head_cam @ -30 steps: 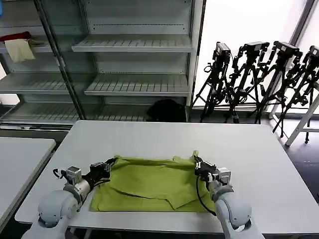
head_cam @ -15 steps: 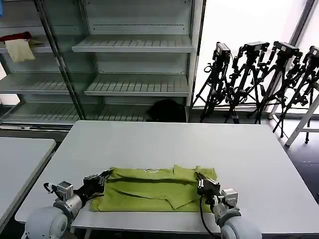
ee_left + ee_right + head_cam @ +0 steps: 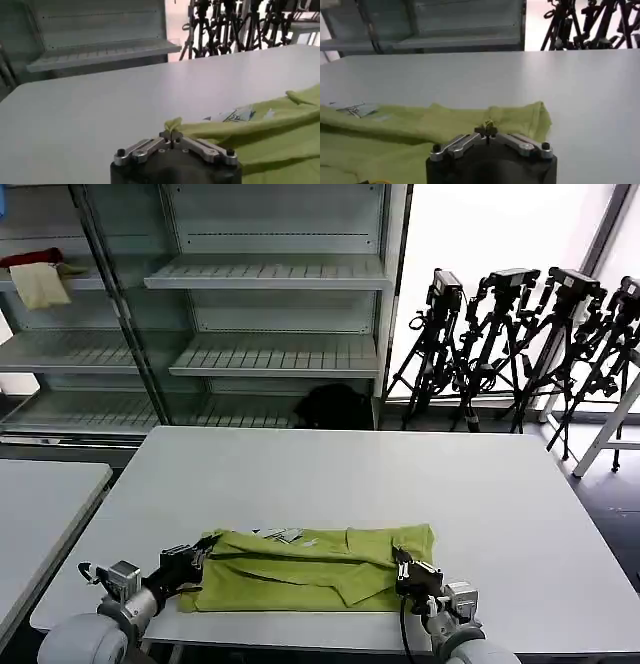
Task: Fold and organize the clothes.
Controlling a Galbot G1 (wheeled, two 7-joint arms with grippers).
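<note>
The clothes are one lime-green T-shirt (image 3: 310, 569), folded into a low wide band near the front edge of the white table (image 3: 350, 474), with a bit of dark-and-white print (image 3: 282, 534) showing at its far fold. My left gripper (image 3: 200, 556) is shut on the shirt's left corner (image 3: 172, 125). At the right end my right gripper (image 3: 403, 564) is shut on a pinch of the green cloth (image 3: 487, 125). Both grippers sit low over the table. The shirt (image 3: 420, 125) stretches between them.
Grey metal shelving (image 3: 270, 274) stands behind the table, with a red cloth (image 3: 30, 257) and a cream cloth (image 3: 38, 284) on a left shelf. Black tripods (image 3: 520, 344) stand at the back right. A second table (image 3: 40, 504) lies to the left.
Both grippers have pulled back toward the table's front edge, dragging the shirt's far edge over itself. The shirt went from a broad spread to a narrow folded band.
</note>
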